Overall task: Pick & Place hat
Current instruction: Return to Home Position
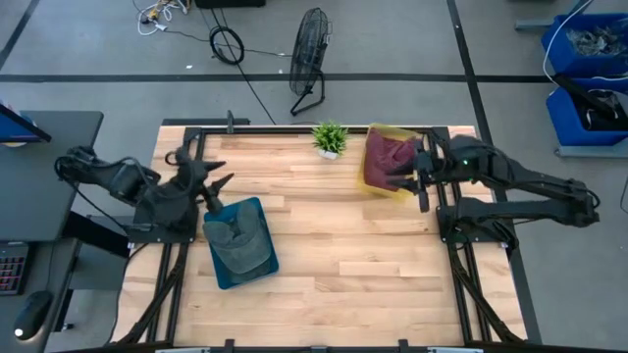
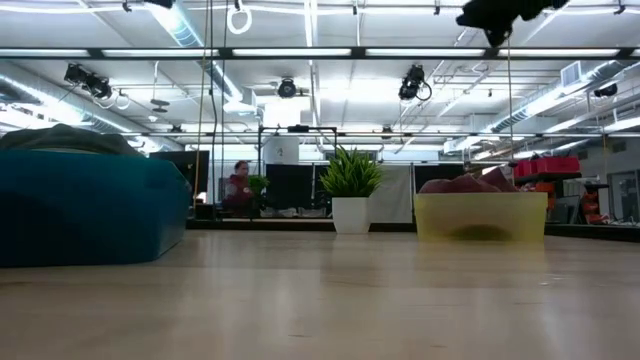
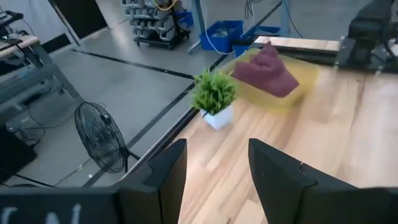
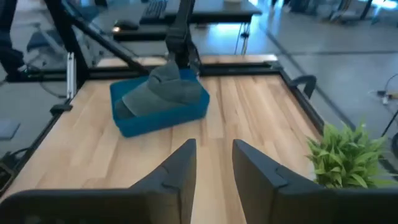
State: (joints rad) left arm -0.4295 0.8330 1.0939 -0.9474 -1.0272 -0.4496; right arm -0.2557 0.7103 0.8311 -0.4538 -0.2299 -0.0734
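Caps are all put away, as far as I can see. The gray cap sits in the blue bin. The red caps lie in the yellow bin, near the little plant. No cap lies loose on the tabletop.

The left tool hangs just beside the blue bin. Its two fingers are spread apart with nothing between them. The right tool hangs at the edge of the yellow bin. It is mostly shut and empty too.

I think the only job now is to go home. To do that well, each arm should go up first, so no finger hooks a bin or a cap. Then it should pull back slowly to its own side. The right arm should keep away from the plant. Both tools should carry nothing.
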